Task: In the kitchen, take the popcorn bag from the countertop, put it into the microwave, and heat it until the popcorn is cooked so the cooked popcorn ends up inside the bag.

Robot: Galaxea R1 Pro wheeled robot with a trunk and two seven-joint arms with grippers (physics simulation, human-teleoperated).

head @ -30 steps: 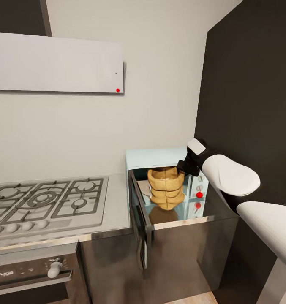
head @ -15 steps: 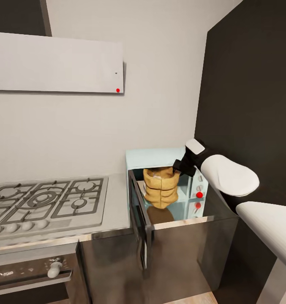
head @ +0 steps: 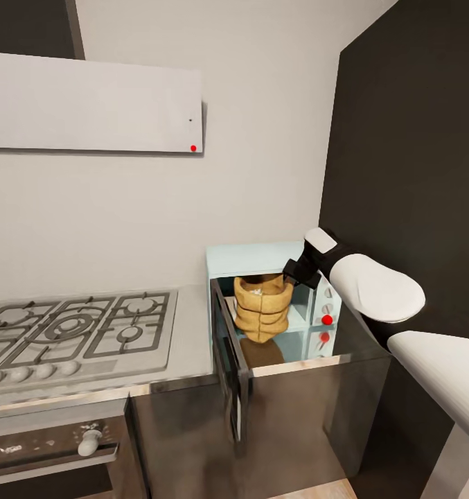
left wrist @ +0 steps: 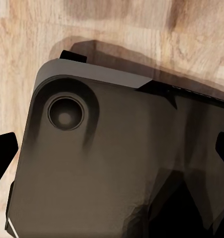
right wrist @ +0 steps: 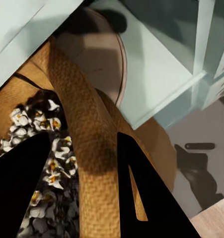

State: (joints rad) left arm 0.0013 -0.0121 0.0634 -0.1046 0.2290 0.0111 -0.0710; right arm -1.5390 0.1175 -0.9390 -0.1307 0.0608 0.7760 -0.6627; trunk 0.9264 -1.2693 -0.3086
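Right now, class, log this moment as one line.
right gripper: shut on popcorn bag rim | bag: at open microwave mouth, popcorn inside | door: open

R arm outstretched, claw [head: 290,272] clamped (L claw [left wrist: 112,148] fingers apart).

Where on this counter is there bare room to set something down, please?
Bare strip of countertop lies between the gas hob and the open microwave door. The microwave mouth is crowded: the popcorn bag hangs there in the right gripper.
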